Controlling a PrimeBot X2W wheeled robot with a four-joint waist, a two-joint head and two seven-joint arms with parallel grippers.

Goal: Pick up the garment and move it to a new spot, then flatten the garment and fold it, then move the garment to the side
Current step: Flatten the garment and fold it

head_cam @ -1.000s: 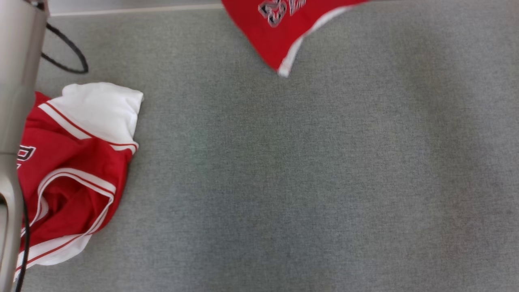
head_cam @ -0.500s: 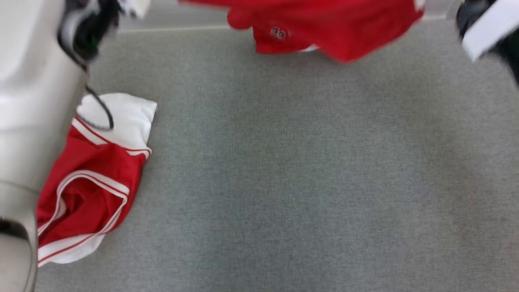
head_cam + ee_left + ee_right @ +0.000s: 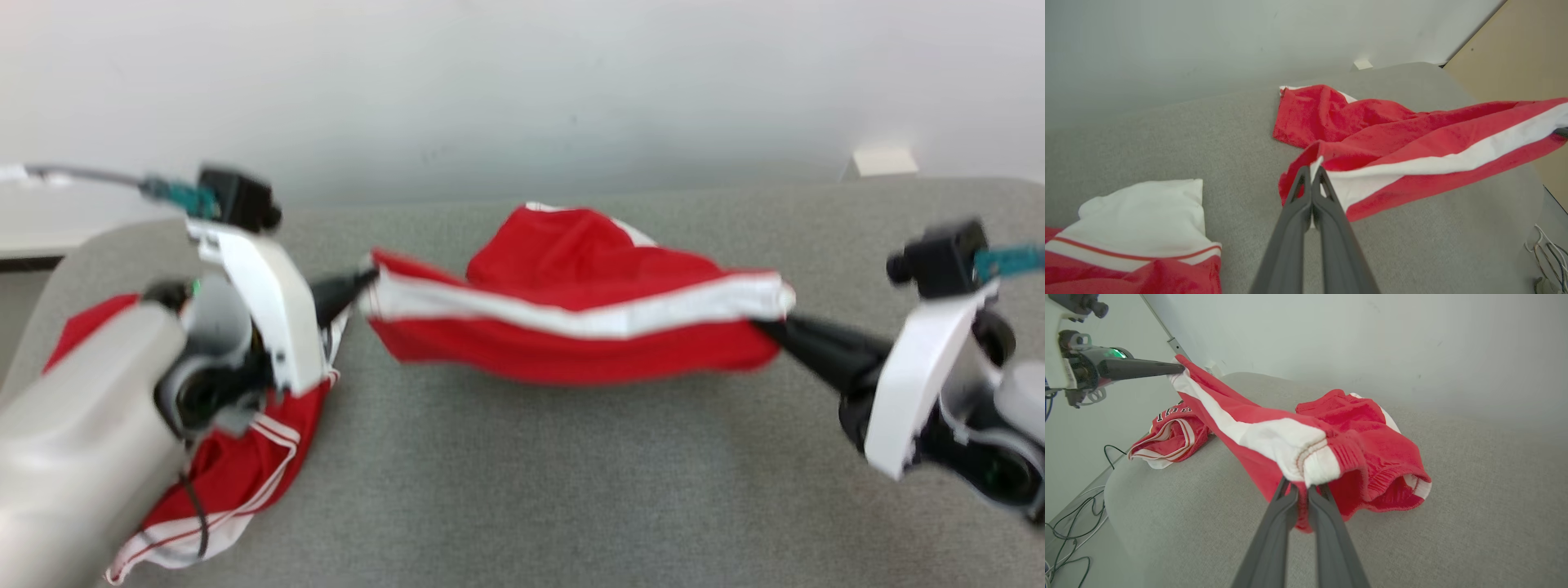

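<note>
The red garment (image 3: 571,327), with a broad white stripe along its length, hangs stretched between my two grippers above the grey padded surface (image 3: 571,490). Its far folds slump onto that surface on the side toward the wall (image 3: 522,98). My left gripper (image 3: 1312,173) is pinched fully together on one striped corner. My right gripper (image 3: 1302,488) is nearly closed, clamping the ribbed white-and-red hem at the other end. The head view is blurred, so seams and edges are hard to make out there. The cloth looks thick and napped, and it bunches at my right end. A second red-and-white garment (image 3: 237,465) lies crumpled near the surface's left edge, partly hidden behind my left forearm (image 3: 73,457), and its folds cut off the dark lettering.
</note>
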